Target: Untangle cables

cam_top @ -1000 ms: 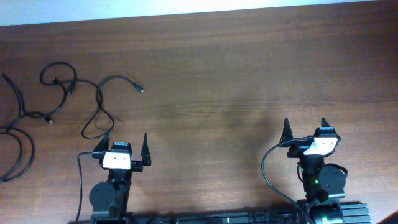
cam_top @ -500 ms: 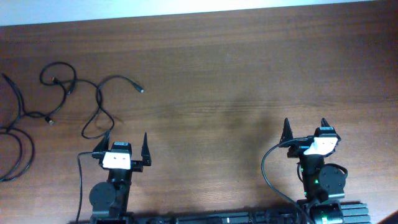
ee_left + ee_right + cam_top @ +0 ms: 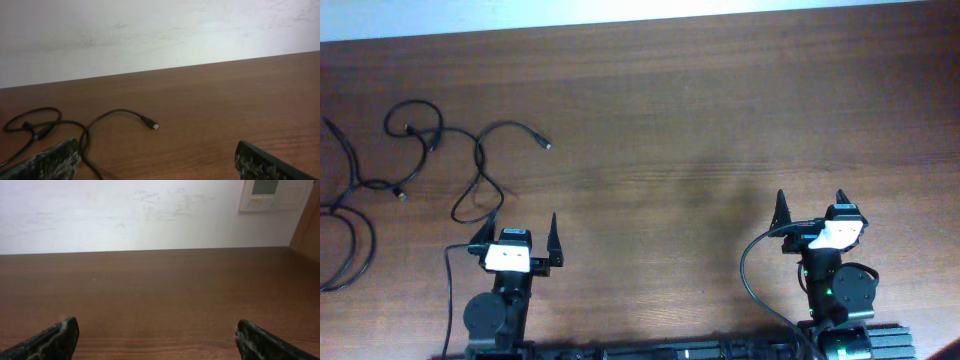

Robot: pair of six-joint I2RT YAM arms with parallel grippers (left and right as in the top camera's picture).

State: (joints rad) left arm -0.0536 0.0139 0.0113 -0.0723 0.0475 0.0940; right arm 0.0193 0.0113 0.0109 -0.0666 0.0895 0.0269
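cables (image 3: 481, 160) sprawled on surface (image 3: 670, 120), ahead and outward of left fingers (image 3: 490, 228); nearest strand curves in a loop near them | left fingers wide, empty | right fingers (image 3: 781, 210) well apart, wide, empty | judgement: left arm's reach

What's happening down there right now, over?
Left gripper open, empty. Right gripper open, empty. Cables looped ahead-left of left gripper, untouched. Nothing blocking.

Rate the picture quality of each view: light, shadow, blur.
Overhead: soft, even light with a faint dull patch on the table; the cables are thin but sharp, and cut off by the left edge. Left wrist: the plug is crisp with a small glint, while the left fingers are blurred from closeness. Right wrist: bright wall, soft right fingers, no hard shadows.
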